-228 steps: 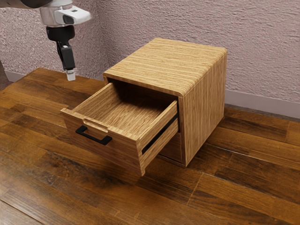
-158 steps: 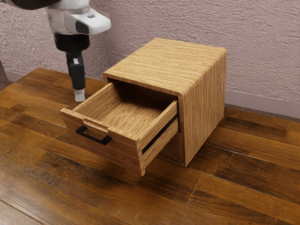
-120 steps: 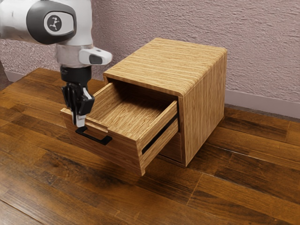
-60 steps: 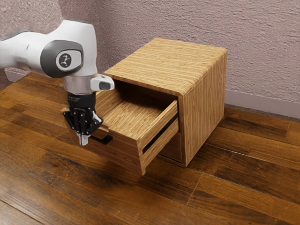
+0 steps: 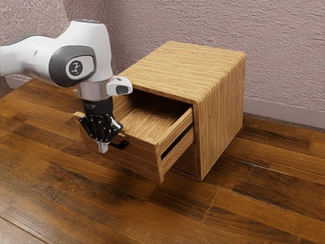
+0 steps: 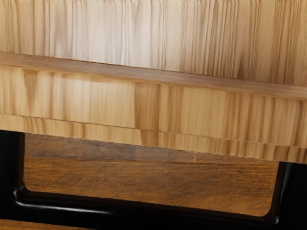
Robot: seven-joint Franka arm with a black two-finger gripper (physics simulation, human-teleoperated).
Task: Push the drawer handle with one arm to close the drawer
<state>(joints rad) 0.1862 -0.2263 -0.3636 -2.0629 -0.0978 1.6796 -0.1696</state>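
Observation:
In the exterior view my gripper (image 5: 103, 148) points down in front of the drawer front (image 5: 139, 157), its fingertips together at the black handle (image 5: 122, 145). The hand covers part of that handle, so exact contact cannot be made out. The drawer stands partly out of the wooden cabinet (image 5: 221, 109). Seen from the wrist, the black handle (image 6: 96, 212) runs below the drawer's upper edge (image 6: 144, 72), with floor visible between handle and front.
Wooden floor planks (image 5: 244, 203) surround the cabinet, and a textured wall (image 5: 284, 56) rises behind it. The cabinet's top (image 5: 177, 68) is higher than the drawer's side walls.
From the exterior view's left, my hand came down in front of the drawer, and its fingers came together. Over the last half second, hand and drawer both shifted toward the cabinet, leaving the drawer less extended.

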